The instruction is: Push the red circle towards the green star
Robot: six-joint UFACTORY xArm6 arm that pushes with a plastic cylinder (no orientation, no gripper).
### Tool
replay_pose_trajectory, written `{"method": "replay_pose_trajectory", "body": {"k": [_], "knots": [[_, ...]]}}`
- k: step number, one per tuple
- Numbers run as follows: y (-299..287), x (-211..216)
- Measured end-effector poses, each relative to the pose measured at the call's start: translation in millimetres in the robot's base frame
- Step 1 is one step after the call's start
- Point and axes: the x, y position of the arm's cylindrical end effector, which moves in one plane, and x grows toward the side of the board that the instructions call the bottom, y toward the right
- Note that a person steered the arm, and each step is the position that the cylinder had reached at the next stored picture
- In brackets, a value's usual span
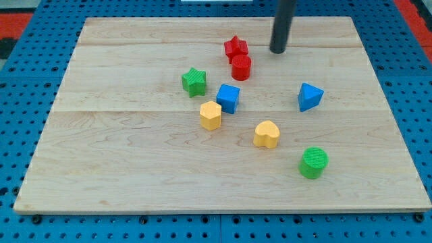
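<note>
The red circle [241, 67] stands on the wooden board [135, 162], touching a red star-shaped block [235, 48] just above it. The green star [194, 82] lies to the lower left of the red circle, with a gap between them. My tip [277, 50] is to the right of the red circle and slightly above it, apart from it by about one block's width.
A blue cube [228, 98] and a yellow hexagon [210, 115] lie below the red circle. A blue triangular block [310, 96] is at the right, a yellow heart [266, 134] and a green cylinder [314, 163] toward the bottom right.
</note>
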Motion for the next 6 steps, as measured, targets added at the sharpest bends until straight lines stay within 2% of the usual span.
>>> {"method": "replay_pose_trajectory", "body": {"k": [2,3,5,6], "knots": [[-23.3,29.4],[-54.5,33.1],[-14.2,44.1],[-19.8,122.2]]}}
